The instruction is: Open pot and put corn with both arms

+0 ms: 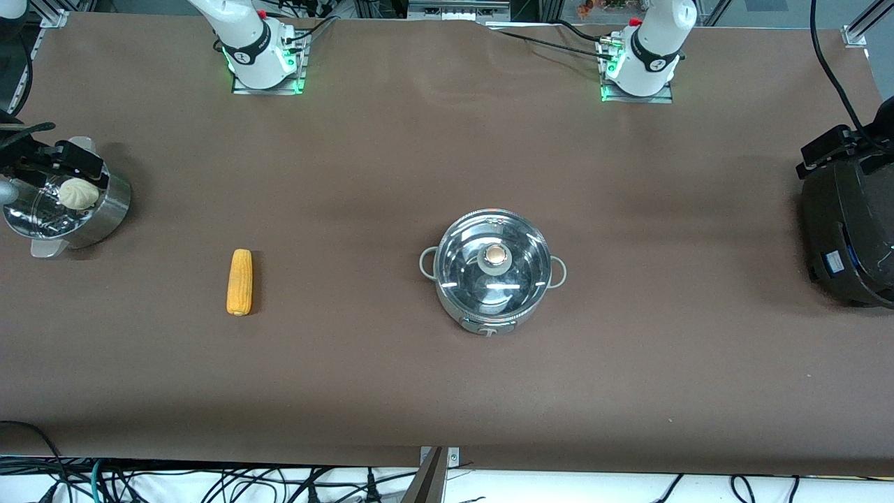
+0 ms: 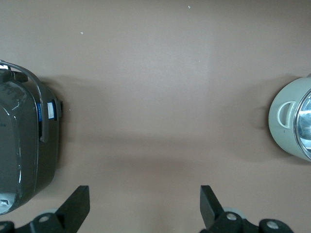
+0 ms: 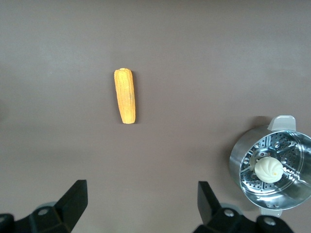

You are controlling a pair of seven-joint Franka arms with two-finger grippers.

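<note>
The steel pot [image 1: 493, 293] stands mid-table with its glass lid [image 1: 461, 262] on, tan knob [image 1: 495, 256] up. Its edge and one loop handle show in the left wrist view [image 2: 286, 121]. The corn [image 1: 239, 281] lies on the table beside the pot, toward the right arm's end; it also shows in the right wrist view [image 3: 125, 95]. My right gripper [image 1: 77, 162] [image 3: 142, 189] hangs high over the right arm's end of the table, open and empty. My left gripper [image 1: 827, 148] [image 2: 144, 194] hangs high over the left arm's end, open and empty.
A steel steamer pot [image 1: 105, 209] [image 3: 243, 160] with a white bun [image 1: 77, 193] [image 3: 268, 169] stands at the right arm's end. A large black cooker [image 1: 852, 230] [image 2: 19, 150] stands at the left arm's end. Brown table [image 1: 391, 154] lies between.
</note>
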